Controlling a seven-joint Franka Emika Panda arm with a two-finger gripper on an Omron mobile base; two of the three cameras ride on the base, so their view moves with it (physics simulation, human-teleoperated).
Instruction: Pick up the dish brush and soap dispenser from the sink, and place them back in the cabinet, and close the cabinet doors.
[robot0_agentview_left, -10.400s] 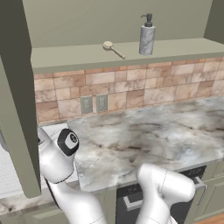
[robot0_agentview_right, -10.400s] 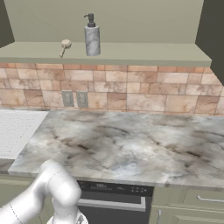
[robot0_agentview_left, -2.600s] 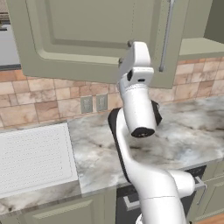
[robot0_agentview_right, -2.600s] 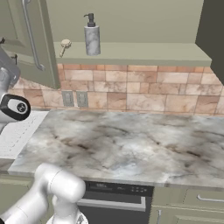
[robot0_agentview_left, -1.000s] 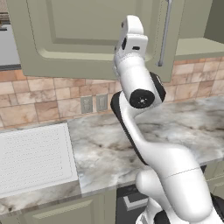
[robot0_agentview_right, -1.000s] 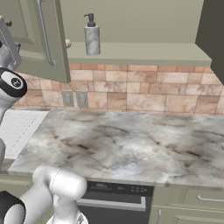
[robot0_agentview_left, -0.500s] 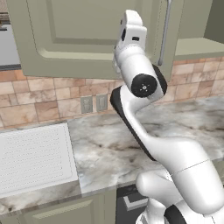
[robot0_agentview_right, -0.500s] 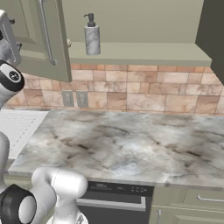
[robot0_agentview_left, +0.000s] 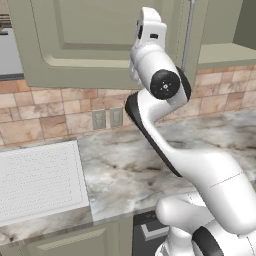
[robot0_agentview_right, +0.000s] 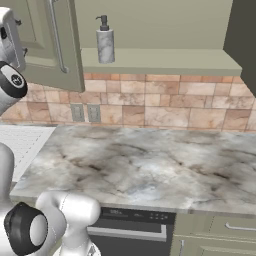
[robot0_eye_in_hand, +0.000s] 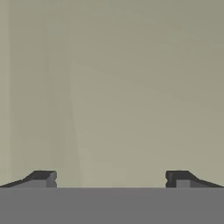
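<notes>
The soap dispenser (robot0_agentview_right: 105, 39) stands upright on the cabinet shelf (robot0_agentview_right: 165, 62), toward the shelf's left end and close to its front edge; the dish brush cannot be made out from here, the left cabinet door (robot0_agentview_right: 50, 42) covering the stretch of shelf to the dispenser's left. That door hangs partly swung toward closed, its long silver bar handle (robot0_agentview_right: 57, 35) facing out in the right base view; the right cabinet door (robot0_agentview_right: 242, 35) shows as a dark panel at the shelf's right end, seemingly swung wide open. Below, the marble bench (robot0_agentview_right: 140, 165) runs under the tiled backsplash, with the ribbed drainboard (robot0_agentview_left: 37, 182) of the sink at its left end.

The arm reaches high, its hand against the outer face of the left cabinet door (robot0_agentview_left: 100, 45); the end effector (robot0_eye_in_hand: 109, 178) is released, jaws standing wide, gripping nothing, with flat olive panel close ahead.

By judgement the placing is done and the door closing is in hand. The risks: a push through open jaws has no hold, so the hand may slide off the panel or snag the handle; the door may stop short of shut; the right door remains to be closed, and a wide swing toward it could knock the dispenser off the shelf edge.
</notes>
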